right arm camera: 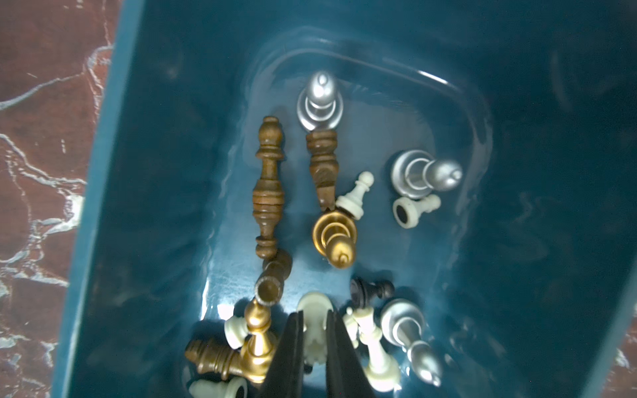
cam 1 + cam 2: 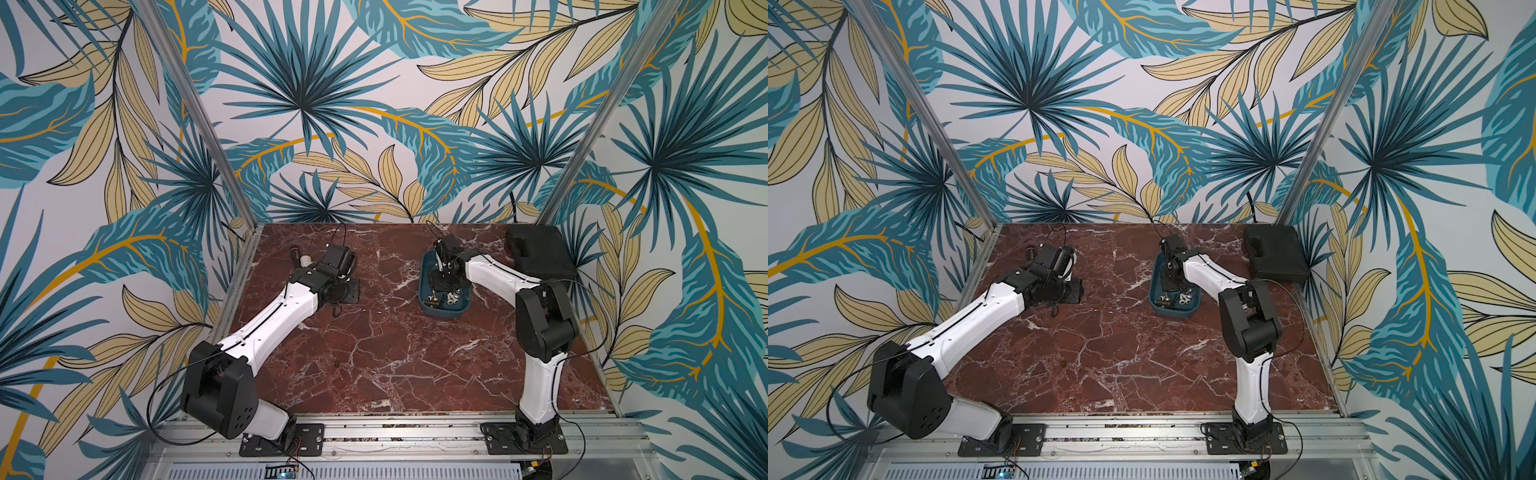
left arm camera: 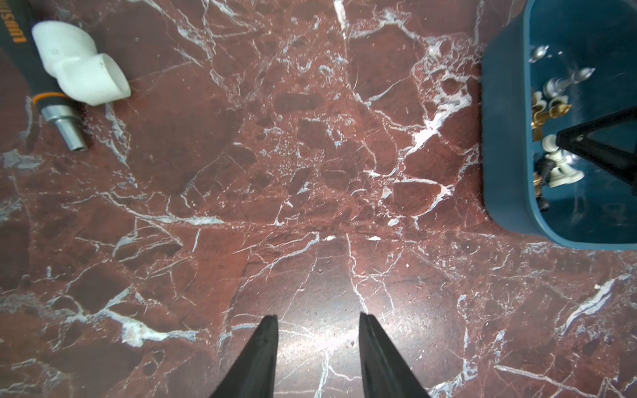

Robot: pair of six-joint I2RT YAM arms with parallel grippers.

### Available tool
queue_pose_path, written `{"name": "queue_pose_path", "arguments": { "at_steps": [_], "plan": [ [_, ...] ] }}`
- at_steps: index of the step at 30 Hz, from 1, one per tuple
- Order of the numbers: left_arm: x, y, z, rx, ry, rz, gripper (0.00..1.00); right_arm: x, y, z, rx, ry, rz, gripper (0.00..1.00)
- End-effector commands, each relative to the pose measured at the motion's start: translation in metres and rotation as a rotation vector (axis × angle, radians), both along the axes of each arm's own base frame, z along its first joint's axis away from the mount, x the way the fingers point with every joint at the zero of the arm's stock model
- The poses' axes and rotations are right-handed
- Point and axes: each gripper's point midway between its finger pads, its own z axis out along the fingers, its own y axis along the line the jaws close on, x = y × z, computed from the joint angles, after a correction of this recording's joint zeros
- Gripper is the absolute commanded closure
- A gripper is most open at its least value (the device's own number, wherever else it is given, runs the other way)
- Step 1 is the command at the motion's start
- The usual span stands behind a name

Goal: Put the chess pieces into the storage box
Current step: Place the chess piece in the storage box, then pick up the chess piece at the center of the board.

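Well, smooth turned chess pieces [image 1: 269,193] litter the glossy teal plastic tub [image 1: 165,172]; right gripper [image 1: 315,313] pinches a cream piece [image 1: 315,336] lower-middle; left gripper [image 3: 317,316] gapes over veined marble [image 3: 310,172].

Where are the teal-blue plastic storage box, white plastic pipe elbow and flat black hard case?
Teal-blue plastic storage box [image 3: 503,138]: left wrist view, outer wall.
White plastic pipe elbow [image 3: 80,65]: left wrist view, its bend.
Flat black hard case [image 2: 542,250]: a top view, lid centre.
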Motion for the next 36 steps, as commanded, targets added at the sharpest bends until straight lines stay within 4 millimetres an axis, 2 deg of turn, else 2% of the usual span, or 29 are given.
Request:
{"name": "queue_pose_path", "arguments": {
  "at_steps": [1,3,6,10,14,19,24,30,36],
  "plan": [
    [-0.013,0.014,-0.004,0.066,0.06,0.028,0.57,0.0,0.002,0.001,0.018,0.005,-0.009,0.8],
    [-0.022,0.019,-0.008,0.085,0.092,0.041,0.56,-0.001,0.002,0.005,0.022,-0.002,-0.01,0.74],
    [-0.041,0.027,-0.01,0.095,0.148,0.067,0.56,-0.003,0.001,0.019,0.033,-0.027,-0.013,0.71],
    [-0.072,0.035,-0.013,0.068,0.208,0.114,0.56,-0.008,0.001,0.05,0.068,-0.088,-0.018,0.71],
    [-0.105,0.047,-0.033,0.074,0.286,0.173,0.56,-0.011,0.001,0.083,0.112,-0.168,-0.02,0.7],
    [-0.137,0.052,-0.06,0.035,0.363,0.217,0.57,-0.013,-0.001,0.109,0.127,-0.244,-0.018,0.69],
    [-0.134,0.04,-0.068,-0.021,0.354,0.206,0.58,-0.014,-0.001,0.116,0.141,-0.268,-0.02,0.69],
    [-0.138,0.036,-0.094,-0.014,0.409,0.201,0.59,-0.02,0.0,0.112,0.154,-0.258,-0.023,0.69],
    [-0.138,0.034,-0.108,0.001,0.434,0.196,0.61,-0.023,-0.003,0.114,0.142,-0.263,-0.023,0.69]
  ]
}}
